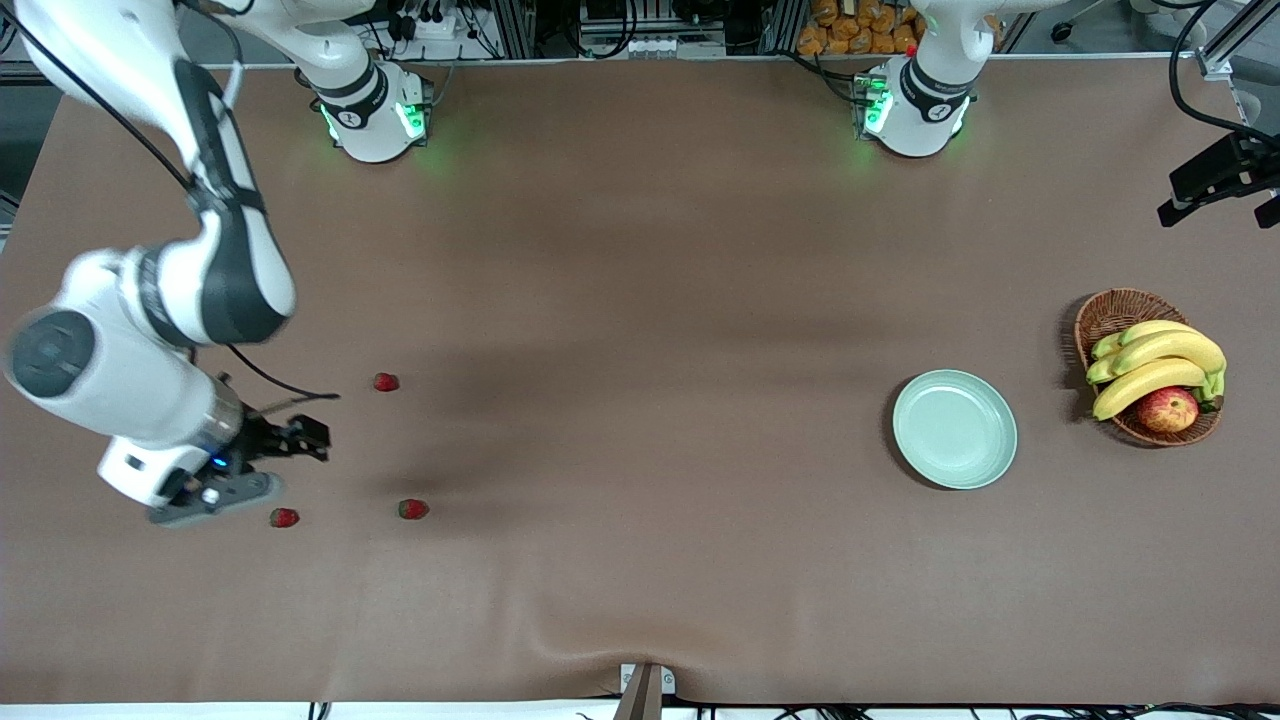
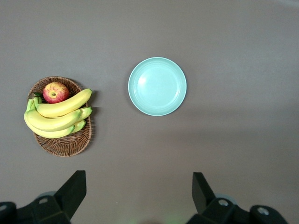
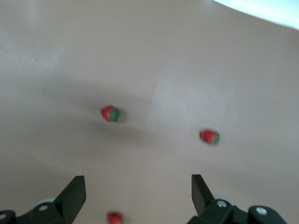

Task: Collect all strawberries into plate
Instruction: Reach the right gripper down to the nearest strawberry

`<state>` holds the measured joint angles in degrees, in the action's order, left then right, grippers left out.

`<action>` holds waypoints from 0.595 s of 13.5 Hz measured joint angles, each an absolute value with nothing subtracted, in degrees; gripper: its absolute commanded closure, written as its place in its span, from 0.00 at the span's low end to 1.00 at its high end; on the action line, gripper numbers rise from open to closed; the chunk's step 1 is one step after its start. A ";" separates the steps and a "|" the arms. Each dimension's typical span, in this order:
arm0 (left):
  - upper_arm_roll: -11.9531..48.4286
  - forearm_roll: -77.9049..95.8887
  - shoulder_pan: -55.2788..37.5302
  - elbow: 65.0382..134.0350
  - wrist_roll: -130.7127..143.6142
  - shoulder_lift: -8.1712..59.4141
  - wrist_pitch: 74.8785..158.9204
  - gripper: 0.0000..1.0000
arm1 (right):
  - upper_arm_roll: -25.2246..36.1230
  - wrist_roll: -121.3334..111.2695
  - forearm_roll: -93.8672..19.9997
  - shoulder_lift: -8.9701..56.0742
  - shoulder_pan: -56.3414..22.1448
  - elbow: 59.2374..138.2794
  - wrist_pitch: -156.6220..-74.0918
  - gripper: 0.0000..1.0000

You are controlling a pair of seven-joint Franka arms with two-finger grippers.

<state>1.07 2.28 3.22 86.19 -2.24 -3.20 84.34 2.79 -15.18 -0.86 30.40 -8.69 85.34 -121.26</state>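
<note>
Front view: three strawberries (image 1: 386,382) (image 1: 413,509) (image 1: 284,517) loose on the surface (image 1: 640,300) toward the right arm's end, well apart from the mint plate (image 1: 955,429) near the left arm's end. Wicker basket (image 1: 1110,312) with bananas (image 1: 1155,365) and apple (image 1: 1167,409) just beside the plate. Right gripper (image 3: 138,186) well above the strawberries, fingers wide apart, nothing held. Left gripper (image 2: 139,189) high over plate and basket, fingers spread, nothing held.

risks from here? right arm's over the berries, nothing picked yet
1. The strawberries are tiny and the right hand stands wide open, so a pinch may miss or roll one away.
2. The plate sits toward the left arm's end of the table, a long carry or a handover.
3. The basket beside the plate holds a red apple, a possible false target.
</note>
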 measured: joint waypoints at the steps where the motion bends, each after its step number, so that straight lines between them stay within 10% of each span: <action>1: 1.07 2.28 3.24 86.36 -2.19 -3.15 84.34 0.00 | 2.77 -18.19 -0.85 32.48 -9.08 85.35 -124.34 0.00; 8: 1.18 2.28 4.15 87.15 -2.09 -2.42 85.77 0.00 | 2.79 -36.01 -0.76 38.54 -11.83 85.25 -133.02 0.00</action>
<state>1.18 2.28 4.15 87.15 -2.09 -2.42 85.77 2.79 -36.01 -0.76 38.54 -11.83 85.25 -133.02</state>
